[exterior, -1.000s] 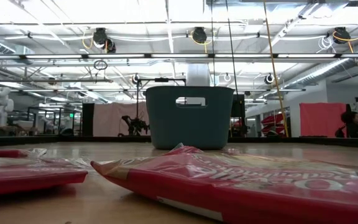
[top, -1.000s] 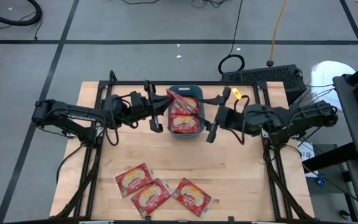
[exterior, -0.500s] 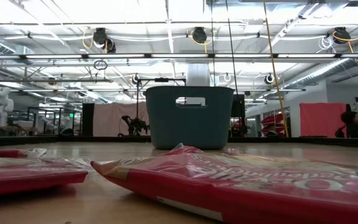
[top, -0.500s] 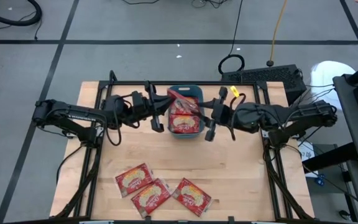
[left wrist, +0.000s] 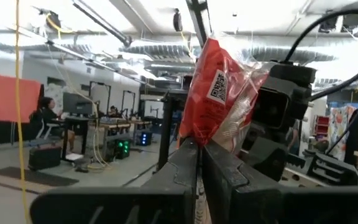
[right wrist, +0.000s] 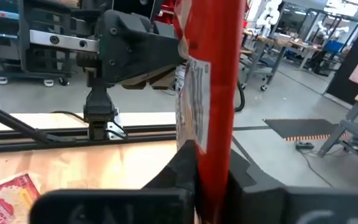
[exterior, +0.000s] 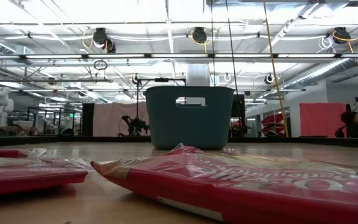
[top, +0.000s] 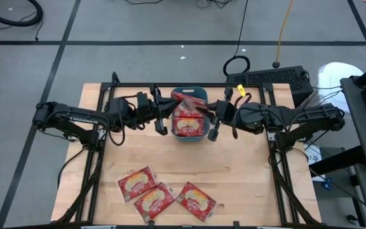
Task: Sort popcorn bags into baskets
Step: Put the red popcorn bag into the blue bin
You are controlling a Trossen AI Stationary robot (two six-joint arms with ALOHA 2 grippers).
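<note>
Holding one flat red popcorn packet with a clear crinkled edge (left wrist: 219, 93) between them above the teal-blue rectangular plastic bin (top: 190, 114), the left end effector (left wrist: 201, 165) and the right end effector (right wrist: 207, 165) each pinch it with fingers pressed together. More red packets (top: 188, 123) fill the bin, and three red packets (top: 165, 195) lie near the wooden desk's (top: 246, 178) front edge.

One teal basket (top: 190, 112) stands on the table; three popcorn bags (top: 166, 196) lie loose on the wood, well apart from the jaws; one bag (top: 186, 97) sits between both sets of jaws; at least two more bags (top: 187, 122) lie inside the basket.
</note>
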